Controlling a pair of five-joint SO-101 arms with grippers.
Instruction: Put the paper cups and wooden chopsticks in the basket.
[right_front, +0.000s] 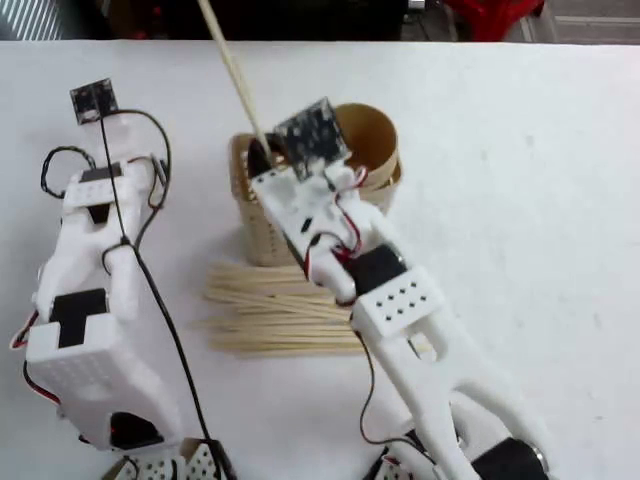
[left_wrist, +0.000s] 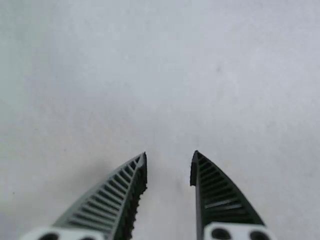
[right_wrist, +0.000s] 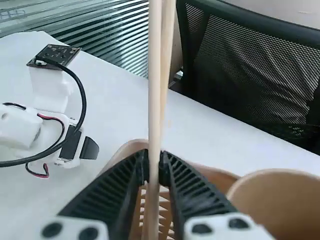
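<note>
My right gripper (right_front: 262, 152) hangs over the woven basket (right_front: 247, 205) and is shut on a wooden chopstick (right_front: 232, 68) that stands nearly upright. In the right wrist view the chopstick (right_wrist: 157, 75) runs between the fingers of the right gripper (right_wrist: 154, 167), its lower end down inside the basket (right_wrist: 122, 150). A brown paper cup (right_front: 372, 140) sits in the basket on its far right side, and the cup's rim (right_wrist: 280, 192) curves beside the gripper. A pile of several chopsticks (right_front: 275, 310) lies on the table in front of the basket. My left gripper (left_wrist: 168, 167) is open over bare table.
The left arm (right_front: 95, 260) rests folded at the table's left side, its cable running toward the front edge. A black mesh chair (right_wrist: 250, 75) stands beyond the table's far edge. White tabletop (right_front: 520, 200) spreads to the right of the basket.
</note>
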